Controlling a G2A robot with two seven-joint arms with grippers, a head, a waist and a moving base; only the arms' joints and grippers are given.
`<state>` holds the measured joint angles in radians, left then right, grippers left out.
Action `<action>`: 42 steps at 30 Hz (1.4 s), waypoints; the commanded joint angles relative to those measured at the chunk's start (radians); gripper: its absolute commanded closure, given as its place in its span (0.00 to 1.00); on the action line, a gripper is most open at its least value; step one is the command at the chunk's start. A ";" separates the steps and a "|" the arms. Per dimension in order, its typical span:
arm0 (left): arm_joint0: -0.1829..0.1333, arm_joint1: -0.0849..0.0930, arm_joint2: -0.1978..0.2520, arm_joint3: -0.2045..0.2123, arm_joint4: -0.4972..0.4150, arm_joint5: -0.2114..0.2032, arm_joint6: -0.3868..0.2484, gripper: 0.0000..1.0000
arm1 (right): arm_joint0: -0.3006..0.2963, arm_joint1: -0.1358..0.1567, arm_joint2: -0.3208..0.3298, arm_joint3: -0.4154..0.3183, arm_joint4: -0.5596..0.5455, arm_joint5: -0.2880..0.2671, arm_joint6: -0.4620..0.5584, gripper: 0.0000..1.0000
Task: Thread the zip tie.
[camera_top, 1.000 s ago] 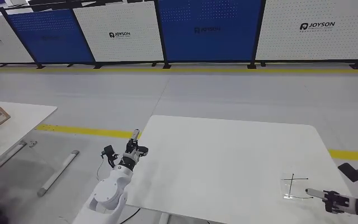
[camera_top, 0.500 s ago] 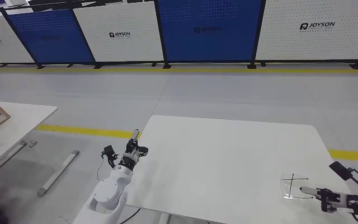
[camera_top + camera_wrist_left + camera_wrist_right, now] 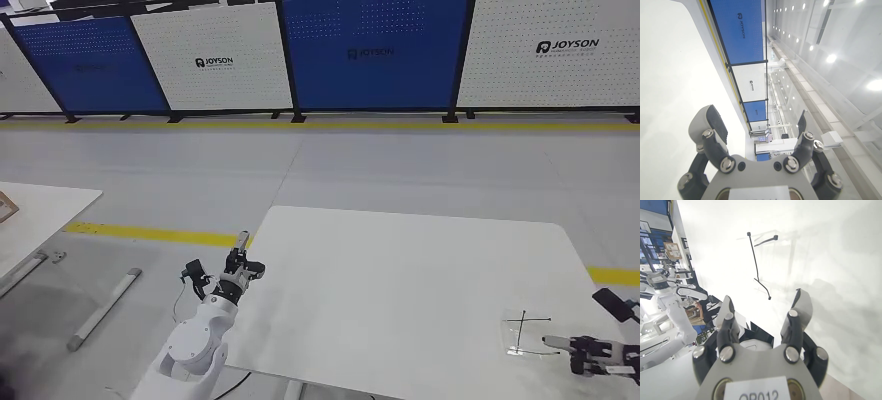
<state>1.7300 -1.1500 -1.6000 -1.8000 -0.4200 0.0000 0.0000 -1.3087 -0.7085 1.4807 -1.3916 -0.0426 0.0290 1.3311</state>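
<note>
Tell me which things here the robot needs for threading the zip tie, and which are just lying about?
Needed: black zip ties on the white table; right gripper, open, close to them; left gripper, open, at the table's opposite edge.
Just around: second table; blue and white panels; yellow floor line.

A white surface (image 3: 400,290) stands on a pale grey floor (image 3: 300,170). A clear sheet (image 3: 512,338) lies near its near right corner. A yellow line (image 3: 150,233) runs across the floor past the far left corner. Well beyond the far edge stands a row of blue panels (image 3: 375,50) and white panels (image 3: 215,55). Off the left edge are a second table (image 3: 40,215) and a pale bar (image 3: 103,308) lying on the floor.
</note>
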 commanded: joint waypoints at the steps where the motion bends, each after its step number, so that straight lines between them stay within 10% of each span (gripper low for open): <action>1: 0.000 0.000 0.000 0.000 0.000 0.000 0.000 0.00 | 0.013 -0.002 -0.014 0.011 -0.006 0.002 0.002 0.79; 28: 0.000 0.000 0.000 0.000 0.000 0.000 0.000 0.00 | 0.028 0.006 -0.016 0.040 -0.006 -0.012 0.009 1.00; 42: 0.000 0.000 0.000 0.000 0.000 0.000 0.000 0.00 | -0.142 0.030 0.205 -0.027 0.115 -0.078 -0.072 1.00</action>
<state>1.7300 -1.1500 -1.6000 -1.8000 -0.4200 0.0000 0.0000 -1.4212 -0.6794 1.6478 -1.4181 0.0343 -0.0220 1.2624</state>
